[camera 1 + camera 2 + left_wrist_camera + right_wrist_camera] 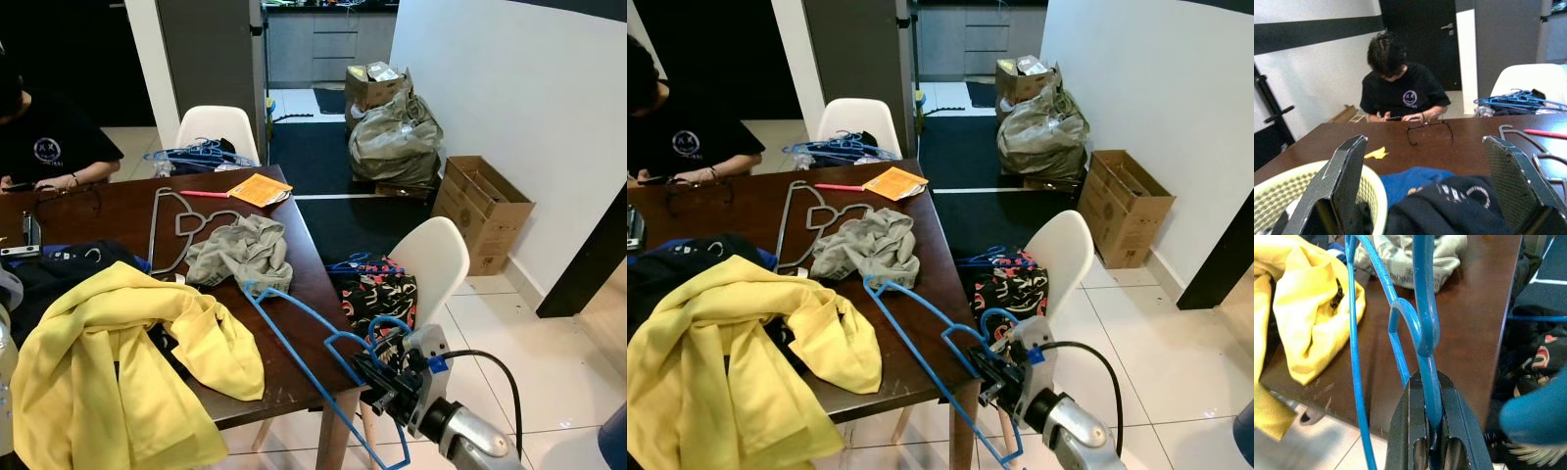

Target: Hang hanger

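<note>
Right pincer (pixel 377 377): we hold the blue hanger (pixel 299 323) clamped near its hook, off the table's (pixel 304 255) near corner.
Left pincer (pixel 1425 186): fingers spread wide, holding nothing, above the dark clothes (pixel 1459 205).
Risk: we judge the hanger's far end, lying by the grey garment (pixel 240 250), could snag it or the yellow garment (pixel 118 362) when lifted.
Room: open tiled floor (pixel 509 333) right of the white chair (pixel 436 259).

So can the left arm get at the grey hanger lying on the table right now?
Probably yes. The left gripper is open and holds nothing, and the grey hanger lies bare on the table just past the dark clothes.
</note>
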### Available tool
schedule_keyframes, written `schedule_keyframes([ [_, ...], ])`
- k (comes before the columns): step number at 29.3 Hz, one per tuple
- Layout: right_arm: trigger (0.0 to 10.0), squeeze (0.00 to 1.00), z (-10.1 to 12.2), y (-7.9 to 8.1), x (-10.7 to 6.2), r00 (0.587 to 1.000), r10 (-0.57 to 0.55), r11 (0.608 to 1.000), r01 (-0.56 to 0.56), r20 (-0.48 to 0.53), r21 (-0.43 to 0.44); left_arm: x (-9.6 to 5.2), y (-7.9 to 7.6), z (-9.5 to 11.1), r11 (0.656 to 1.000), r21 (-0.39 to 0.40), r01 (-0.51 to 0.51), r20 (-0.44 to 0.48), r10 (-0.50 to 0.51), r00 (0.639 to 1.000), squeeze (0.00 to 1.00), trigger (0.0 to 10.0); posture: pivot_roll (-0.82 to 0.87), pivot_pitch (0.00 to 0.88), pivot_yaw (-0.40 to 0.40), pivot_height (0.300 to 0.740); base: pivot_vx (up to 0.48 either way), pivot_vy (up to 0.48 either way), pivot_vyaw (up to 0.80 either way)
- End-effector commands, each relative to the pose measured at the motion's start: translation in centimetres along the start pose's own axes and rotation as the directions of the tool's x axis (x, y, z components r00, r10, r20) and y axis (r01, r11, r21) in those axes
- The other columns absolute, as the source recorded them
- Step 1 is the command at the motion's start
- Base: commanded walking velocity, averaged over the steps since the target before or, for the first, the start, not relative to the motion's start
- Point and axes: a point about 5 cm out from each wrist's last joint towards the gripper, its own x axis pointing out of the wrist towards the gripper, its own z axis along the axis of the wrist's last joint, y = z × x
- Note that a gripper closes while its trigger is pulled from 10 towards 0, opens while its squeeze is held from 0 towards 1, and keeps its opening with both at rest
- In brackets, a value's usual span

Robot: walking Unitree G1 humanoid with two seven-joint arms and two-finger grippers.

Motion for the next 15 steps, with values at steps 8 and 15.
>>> schedule_keyframes([
  [8,10.0,0.00,-0.8,-0.2,0.0,0.999,-0.019,1.000,0.020,-0.043,0.009,-0.3,-1.8,-1.0,0.988,-0.157,0.005,-0.053,-0.014,0.999,0.00,10.0,-0.01,0.000,-0.021,0.736,0.000,0.445,0.00],
  [15,10.0,0.00,-0.7,-0.3,0.0,0.999,-0.025,1.000,0.025,-0.042,0.001,0.0,-3.6,-0.8,0.976,-0.215,0.045,-0.048,-0.056,0.997,0.00,10.0,-0.02,0.000,-0.019,0.736,0.000,0.446,0.00],
])
